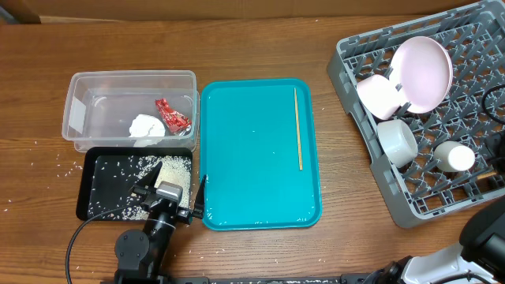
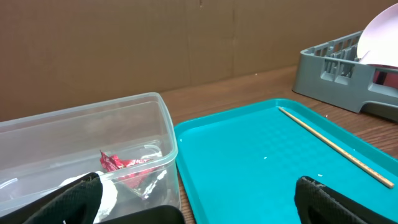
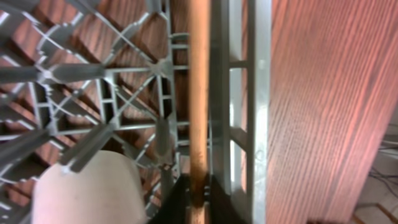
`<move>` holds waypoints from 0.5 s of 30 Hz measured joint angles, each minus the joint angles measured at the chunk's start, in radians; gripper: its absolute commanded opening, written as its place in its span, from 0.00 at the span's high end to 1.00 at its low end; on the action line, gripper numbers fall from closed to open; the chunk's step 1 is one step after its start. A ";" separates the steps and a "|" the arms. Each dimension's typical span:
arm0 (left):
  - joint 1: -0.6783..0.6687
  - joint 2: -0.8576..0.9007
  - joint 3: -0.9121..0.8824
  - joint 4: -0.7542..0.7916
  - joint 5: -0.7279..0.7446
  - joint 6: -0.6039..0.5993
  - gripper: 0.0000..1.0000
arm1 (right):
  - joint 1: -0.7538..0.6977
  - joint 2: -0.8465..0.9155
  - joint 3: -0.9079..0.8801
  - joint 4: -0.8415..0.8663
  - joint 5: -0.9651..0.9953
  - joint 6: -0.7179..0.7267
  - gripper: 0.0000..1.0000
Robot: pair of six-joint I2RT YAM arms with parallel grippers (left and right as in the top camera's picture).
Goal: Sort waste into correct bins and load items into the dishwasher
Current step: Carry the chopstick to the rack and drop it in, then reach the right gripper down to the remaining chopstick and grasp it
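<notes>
My left gripper (image 1: 175, 193) is open and empty, low over the seam between the black tray (image 1: 95, 185) and the teal tray; its fingers spread wide in the left wrist view (image 2: 199, 202). The clear tub (image 1: 79, 118) holds the red wrapper (image 1: 172, 114) and the white tissue wad (image 1: 147, 126). Rice (image 1: 130, 167) lies in the black tray. One chopstick (image 1: 298, 126) lies on the teal tray. My right gripper (image 3: 198, 190) is shut on the other chopstick (image 3: 198, 93), over the grey rack (image 3: 155, 68) near its edge. The rack (image 1: 473, 47) holds the plate (image 1: 422, 72), two bowls (image 1: 379, 93) and the cup (image 1: 454, 156).
The teal serving tray (image 1: 237, 158) sits mid-table between the bins and the rack. A few rice grains (image 1: 59, 162) lie on the wood left of the black tray. A brown cardboard wall stands behind the table.
</notes>
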 measured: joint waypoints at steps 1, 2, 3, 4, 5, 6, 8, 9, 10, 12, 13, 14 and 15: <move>0.000 0.000 0.000 0.000 0.000 0.000 0.00 | 0.000 0.000 0.000 -0.004 0.000 0.001 0.55; 0.000 0.000 0.000 0.000 0.000 0.000 0.00 | 0.000 0.000 0.000 -0.006 -0.002 -0.002 0.56; 0.000 0.000 0.000 0.000 0.000 0.000 0.00 | 0.000 0.000 0.000 -0.010 -0.007 0.000 0.58; 0.000 0.000 0.000 0.000 0.000 0.000 0.00 | 0.000 0.000 0.000 -0.012 -0.029 -0.013 0.58; 0.000 0.000 0.000 0.000 0.000 0.000 0.00 | 0.001 0.000 0.000 -0.011 -0.046 -0.024 0.58; 0.000 0.000 0.000 0.000 0.000 0.000 0.00 | 0.005 -0.001 0.000 -0.008 -0.075 -0.045 0.58; 0.000 0.000 0.000 0.000 0.000 0.000 0.00 | 0.036 -0.019 -0.002 0.009 -0.135 -0.082 0.58; 0.000 0.000 0.000 0.000 0.000 0.000 0.00 | 0.058 -0.034 -0.002 0.016 -0.153 -0.096 0.58; 0.000 0.000 0.000 0.000 0.000 0.000 0.00 | 0.083 -0.053 -0.002 0.022 -0.174 -0.108 0.57; 0.000 0.000 0.000 0.000 0.000 0.000 0.00 | 0.188 -0.134 -0.003 0.037 -0.227 -0.140 0.53; 0.000 0.000 0.000 0.000 0.000 0.000 0.00 | 0.253 -0.179 -0.003 0.043 -0.248 -0.151 0.50; 0.000 0.000 0.000 0.000 0.000 0.000 0.00 | 0.345 -0.245 -0.002 0.055 -0.280 -0.161 0.47; 0.000 0.000 0.000 0.000 0.000 0.000 0.00 | 0.401 -0.276 -0.002 0.062 -0.291 -0.167 0.46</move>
